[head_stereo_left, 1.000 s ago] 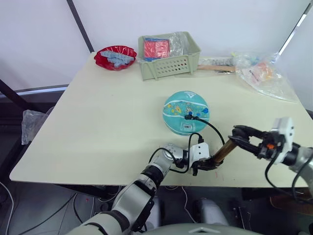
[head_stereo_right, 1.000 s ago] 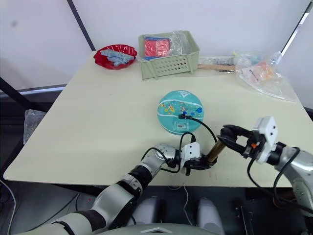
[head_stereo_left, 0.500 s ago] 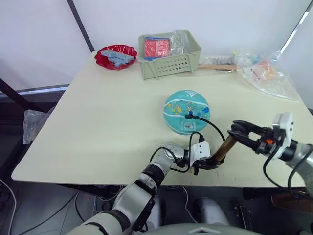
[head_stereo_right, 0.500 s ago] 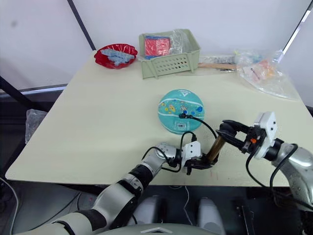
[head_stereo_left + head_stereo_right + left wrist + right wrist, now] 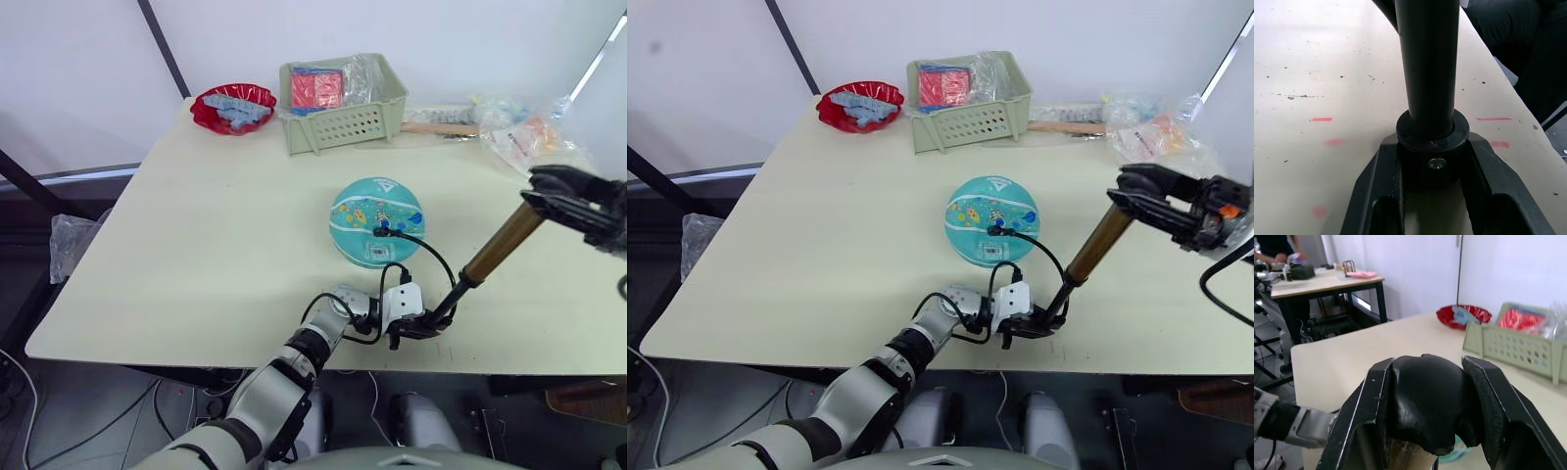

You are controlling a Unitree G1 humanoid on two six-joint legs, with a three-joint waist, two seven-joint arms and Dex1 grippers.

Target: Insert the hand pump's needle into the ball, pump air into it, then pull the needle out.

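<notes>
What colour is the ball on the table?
The ball is teal-turquoise with white lines and little colourful cartoon prints. The left eye view shows it best.

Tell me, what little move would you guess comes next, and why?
Probably the right gripper pushes the handle back down toward the pump's base. The hand pump stands stretched out, its base clamped by the left gripper at the table edge, and its hose runs into the ball, so a downstroke would send air in.
</notes>
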